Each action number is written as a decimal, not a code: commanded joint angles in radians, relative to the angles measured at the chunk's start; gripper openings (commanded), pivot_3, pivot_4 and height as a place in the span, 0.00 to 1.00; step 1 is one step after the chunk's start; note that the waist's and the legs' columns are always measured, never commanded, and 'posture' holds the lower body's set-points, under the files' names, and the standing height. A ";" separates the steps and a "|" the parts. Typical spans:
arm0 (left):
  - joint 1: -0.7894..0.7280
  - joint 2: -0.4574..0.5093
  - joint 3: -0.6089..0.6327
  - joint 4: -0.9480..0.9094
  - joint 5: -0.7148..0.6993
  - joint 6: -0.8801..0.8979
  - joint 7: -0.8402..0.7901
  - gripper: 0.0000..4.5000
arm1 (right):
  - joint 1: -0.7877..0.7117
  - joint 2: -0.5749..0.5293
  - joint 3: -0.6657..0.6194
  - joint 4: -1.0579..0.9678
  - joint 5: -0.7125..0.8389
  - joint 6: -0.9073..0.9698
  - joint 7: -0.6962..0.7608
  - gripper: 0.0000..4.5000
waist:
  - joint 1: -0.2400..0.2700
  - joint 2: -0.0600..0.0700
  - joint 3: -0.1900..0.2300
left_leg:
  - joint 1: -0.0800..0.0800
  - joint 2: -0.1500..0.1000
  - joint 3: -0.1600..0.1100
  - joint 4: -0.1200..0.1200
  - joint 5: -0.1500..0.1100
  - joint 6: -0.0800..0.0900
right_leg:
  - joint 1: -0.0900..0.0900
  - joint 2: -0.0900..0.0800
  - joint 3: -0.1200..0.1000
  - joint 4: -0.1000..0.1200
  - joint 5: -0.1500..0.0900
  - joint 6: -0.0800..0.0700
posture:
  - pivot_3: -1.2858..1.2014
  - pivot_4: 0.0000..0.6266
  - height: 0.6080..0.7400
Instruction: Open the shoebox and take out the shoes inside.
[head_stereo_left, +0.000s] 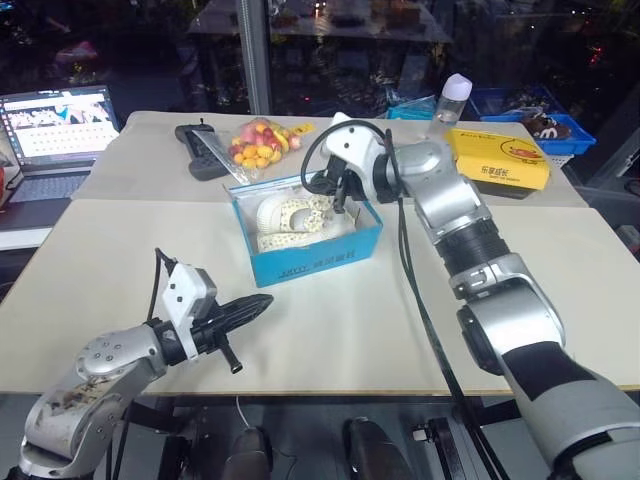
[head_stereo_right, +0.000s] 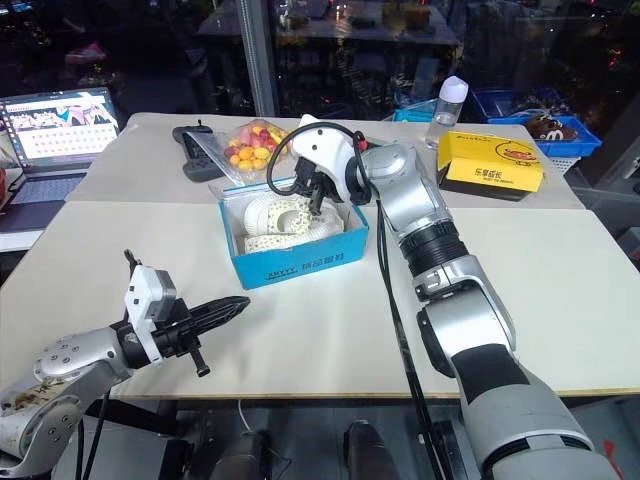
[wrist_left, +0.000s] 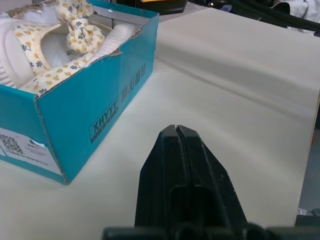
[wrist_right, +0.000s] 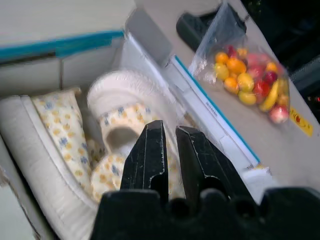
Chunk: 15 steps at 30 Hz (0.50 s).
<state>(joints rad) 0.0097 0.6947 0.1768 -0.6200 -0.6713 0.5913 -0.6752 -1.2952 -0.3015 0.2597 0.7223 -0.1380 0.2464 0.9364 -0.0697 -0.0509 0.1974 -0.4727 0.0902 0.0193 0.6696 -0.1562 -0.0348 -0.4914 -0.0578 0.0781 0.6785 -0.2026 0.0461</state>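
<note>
Since the shoes sitting in the open shoebox right under the right hand look soft, light and squishy, I'd pinch a padded rim, though its fingers look nearly closed on nothing yet, left hand clenched.

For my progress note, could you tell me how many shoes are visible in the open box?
2. Both shoes lie side by side inside the open blue shoebox; one rests along a box wall, the other beside it under the right gripper. Nothing suggests more are hidden.
</note>
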 joint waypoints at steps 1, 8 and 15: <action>-0.012 -0.001 0.008 -0.040 -0.016 0.003 0.009 0.00 | -0.017 -0.012 -0.015 0.070 -0.004 -0.014 -0.021 0.32 | 0.000 0.000 0.000 | 0.000 0.000 0.000 0.000 0.000 0.000 | 0.000 0.000 0.000 0.000 0.000 0.000 | 0.52 0.24 0.49; -0.007 0.002 0.006 -0.047 -0.016 0.006 0.013 0.00 | -0.021 0.011 -0.018 0.145 0.022 0.006 0.034 0.85 | -0.001 0.000 0.000 | 0.000 0.000 0.000 0.000 0.000 0.000 | 0.000 0.000 0.000 0.000 0.000 0.000 | 0.52 0.24 0.49; -0.014 0.002 0.006 -0.045 -0.015 0.010 0.016 0.00 | 0.005 0.070 0.000 0.216 -0.001 -0.034 0.043 0.99 | -0.007 0.000 0.000 | 0.002 0.000 -0.001 0.000 0.000 0.000 | 0.001 0.000 0.000 0.001 -0.001 0.000 | 0.52 0.24 0.49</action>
<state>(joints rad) 0.0054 0.6947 0.1768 -0.6211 -0.6721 0.6021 -0.6622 -1.3032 -0.2614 0.2382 0.9163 -0.1352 0.2371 0.9596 -0.0767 -0.0511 0.1972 -0.4702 0.0903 0.0186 0.6699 -0.1562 -0.0348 -0.4902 -0.0573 0.0781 0.6799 -0.2033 0.0455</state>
